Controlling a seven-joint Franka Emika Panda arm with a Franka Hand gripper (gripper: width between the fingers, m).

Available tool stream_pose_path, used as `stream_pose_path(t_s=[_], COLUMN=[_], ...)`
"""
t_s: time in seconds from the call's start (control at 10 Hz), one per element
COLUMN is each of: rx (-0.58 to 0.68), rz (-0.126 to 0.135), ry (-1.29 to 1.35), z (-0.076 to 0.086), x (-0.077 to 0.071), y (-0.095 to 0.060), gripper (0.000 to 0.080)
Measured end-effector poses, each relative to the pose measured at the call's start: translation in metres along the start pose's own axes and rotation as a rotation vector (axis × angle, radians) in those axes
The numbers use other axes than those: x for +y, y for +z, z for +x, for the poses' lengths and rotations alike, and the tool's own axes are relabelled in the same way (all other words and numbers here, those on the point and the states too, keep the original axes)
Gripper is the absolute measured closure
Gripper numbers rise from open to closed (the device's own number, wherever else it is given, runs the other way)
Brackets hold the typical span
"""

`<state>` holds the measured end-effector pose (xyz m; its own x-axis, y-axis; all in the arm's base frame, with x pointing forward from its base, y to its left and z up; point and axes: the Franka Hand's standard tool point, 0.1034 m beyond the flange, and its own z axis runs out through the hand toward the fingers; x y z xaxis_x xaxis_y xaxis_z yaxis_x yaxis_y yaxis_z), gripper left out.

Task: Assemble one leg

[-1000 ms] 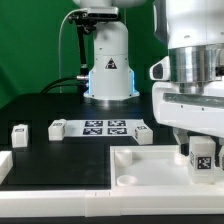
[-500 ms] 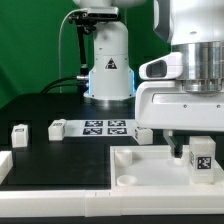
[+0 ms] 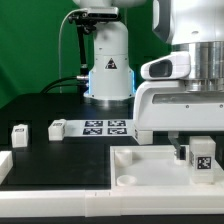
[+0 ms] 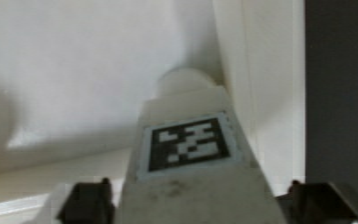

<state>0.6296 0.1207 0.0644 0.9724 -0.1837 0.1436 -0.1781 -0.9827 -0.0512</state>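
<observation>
Leg point(image 3: 203, 157) stands upright on the tray point(image 3: 150, 162), straddled by the downward-pointing end effector point(image 4: 194, 203), fingers point(image 4: 91, 200) just clear of it.

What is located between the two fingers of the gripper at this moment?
The leg stands between the fingers, with a narrow gap on each side; the wrist view shows this.

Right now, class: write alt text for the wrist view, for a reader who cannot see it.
A white leg with a black-and-white square tag sits between the tool's two dark fingertips, with the white tray behind it. Whether the fingertips touch the leg cannot be told.
</observation>
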Motion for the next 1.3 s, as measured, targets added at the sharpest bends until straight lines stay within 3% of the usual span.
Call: stream_pose_path(t_s=[0.1,0.4,0.9,1.3], rx=[0.0,0.0,0.008,-0.003], rz=[0.0,0.0,0.003,-0.004], ry=[0.0,0.038,0.83,1.382], z=[0.0,0.0002,-0.0013,-0.0063], x=[0.0,0.0004,0.0082,0.0046], y=[0.0,0.0,-0.0001,0.0003], gripper=[0.0491,0.0511,0.0509,0.0509])
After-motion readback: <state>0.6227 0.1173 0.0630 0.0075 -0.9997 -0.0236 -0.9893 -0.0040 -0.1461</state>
